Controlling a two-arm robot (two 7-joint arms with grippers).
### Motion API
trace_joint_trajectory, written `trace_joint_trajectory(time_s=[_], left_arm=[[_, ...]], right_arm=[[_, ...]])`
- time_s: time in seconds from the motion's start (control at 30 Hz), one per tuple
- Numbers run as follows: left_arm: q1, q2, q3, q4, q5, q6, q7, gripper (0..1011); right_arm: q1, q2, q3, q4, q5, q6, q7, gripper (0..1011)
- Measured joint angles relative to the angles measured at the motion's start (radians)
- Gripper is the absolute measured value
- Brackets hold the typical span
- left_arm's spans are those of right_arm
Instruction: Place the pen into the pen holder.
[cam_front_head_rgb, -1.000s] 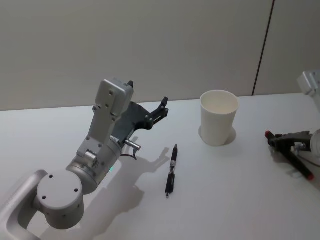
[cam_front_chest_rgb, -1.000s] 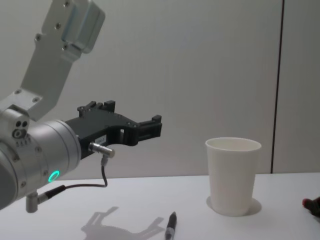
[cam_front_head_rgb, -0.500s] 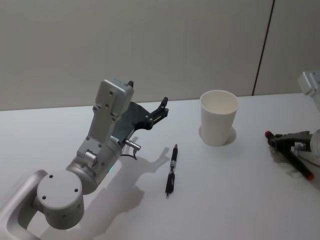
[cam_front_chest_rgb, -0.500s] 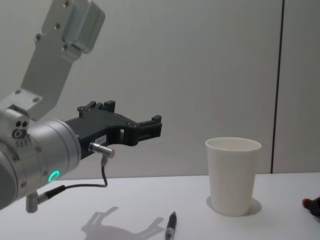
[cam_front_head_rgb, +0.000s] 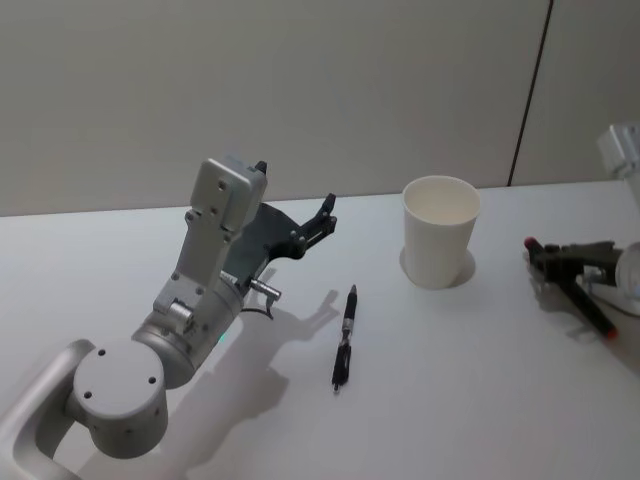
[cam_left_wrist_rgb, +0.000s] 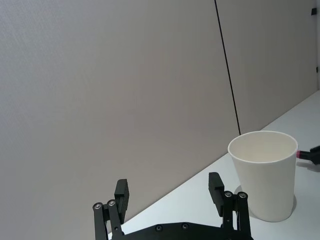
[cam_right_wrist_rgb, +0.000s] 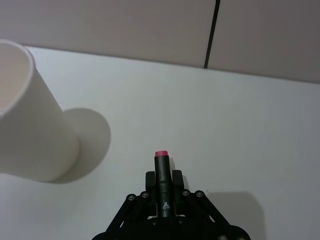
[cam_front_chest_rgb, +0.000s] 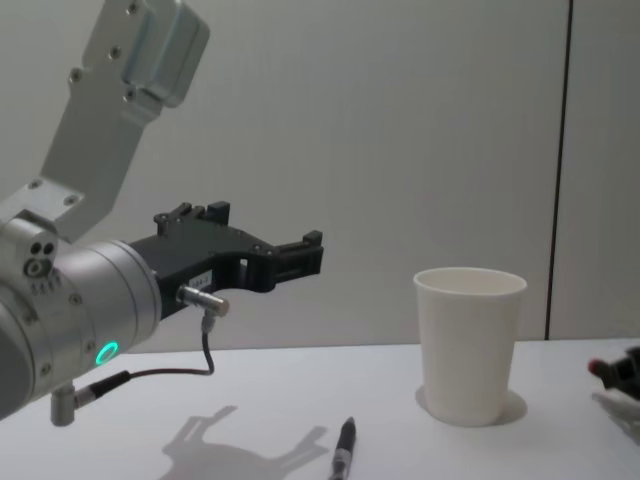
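Observation:
A black pen (cam_front_head_rgb: 344, 335) lies on the white table (cam_front_head_rgb: 480, 400) between the arms, its upper end showing in the chest view (cam_front_chest_rgb: 344, 450). The pen holder, a white paper cup (cam_front_head_rgb: 440, 235) (cam_front_chest_rgb: 468, 345) (cam_left_wrist_rgb: 265, 175) (cam_right_wrist_rgb: 30, 125), stands upright to the right behind it. My left gripper (cam_front_head_rgb: 293, 190) (cam_left_wrist_rgb: 168, 185) (cam_front_chest_rgb: 265, 235) hangs open above the table, left of the lying pen, holding nothing. My right gripper (cam_front_head_rgb: 565, 272) (cam_right_wrist_rgb: 162, 182) is low at the right edge, shut on a second dark pen with red ends (cam_front_head_rgb: 590, 310) (cam_right_wrist_rgb: 161, 170) (cam_front_chest_rgb: 597, 367), its tip pointing towards the cup.
A grey wall with a dark vertical seam (cam_front_head_rgb: 528, 95) rises behind the table's far edge. Bare tabletop lies in front of the cup and around the lying pen. The left arm's large silver joints (cam_front_head_rgb: 120, 390) fill the near left.
My right gripper has shifted a little up and towards the cup with its red-ended pen. The left arm and the pen on the table have stayed put.

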Motion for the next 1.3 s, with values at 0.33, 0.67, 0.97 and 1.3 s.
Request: trace_joint_trajectory(time_s=[0.33,0.67,0.97,1.3], left_arm=[[0.0,0.0,0.0,0.0,0.0,0.0,0.0,1000],[0.0,0.0,0.0,0.0,0.0,0.0,0.0,1000],[0.0,0.0,0.0,0.0,0.0,0.0,0.0,1000],[0.0,0.0,0.0,0.0,0.0,0.0,0.0,1000]], right_arm=[[0.019,-0.014,0.008,-0.017,0.034,-0.101,-0.028,181],[0.046,-0.032,0.015,-0.03,0.077,-0.217,-0.059,181],[0.077,-0.053,0.024,-0.032,0.133,-0.335,-0.094,181],[0.131,-0.089,0.027,-0.001,0.219,-0.464,-0.113,181]])
